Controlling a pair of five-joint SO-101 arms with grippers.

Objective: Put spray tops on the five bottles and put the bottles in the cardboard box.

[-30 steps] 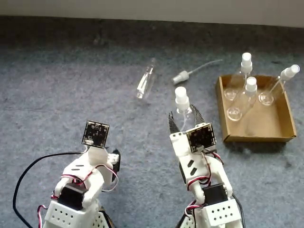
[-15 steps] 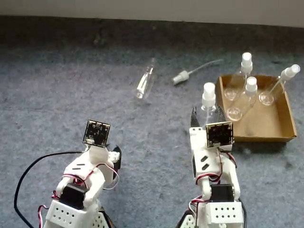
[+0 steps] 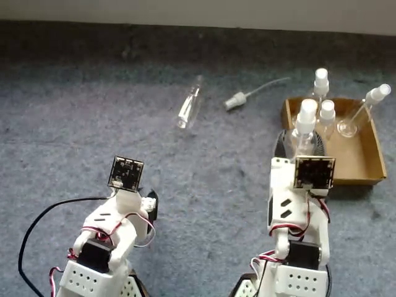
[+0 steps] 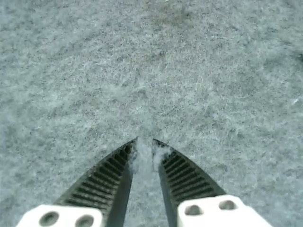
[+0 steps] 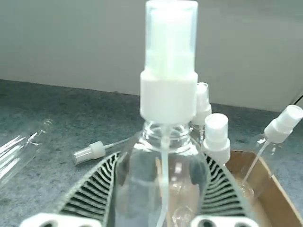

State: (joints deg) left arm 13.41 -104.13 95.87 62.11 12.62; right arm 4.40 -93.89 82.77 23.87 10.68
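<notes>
The right pincer (image 3: 301,141) is clamping a capped bottle (image 3: 306,114), seemingly over the left edge of the cardboard box (image 3: 365,158); lower left, the left pincer (image 4: 144,142) is hanging nearly closed, empty.

The high camera is looking down on the tabletop (image 3: 74,124), the wall (image 3: 198,9) along the frame's top edge. The left wrist camera is facing it closely past the left hand (image 4: 144,142). The right wrist camera, tight behind the held bottle (image 5: 163,156), is looking level, sharing the box (image 5: 267,189) and lying bottle (image 5: 19,146) with the high view.

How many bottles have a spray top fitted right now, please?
4: three in the cardboard box: back bottle, middle bottle, right bottle; the fourth bottle is in the right gripper.
</notes>
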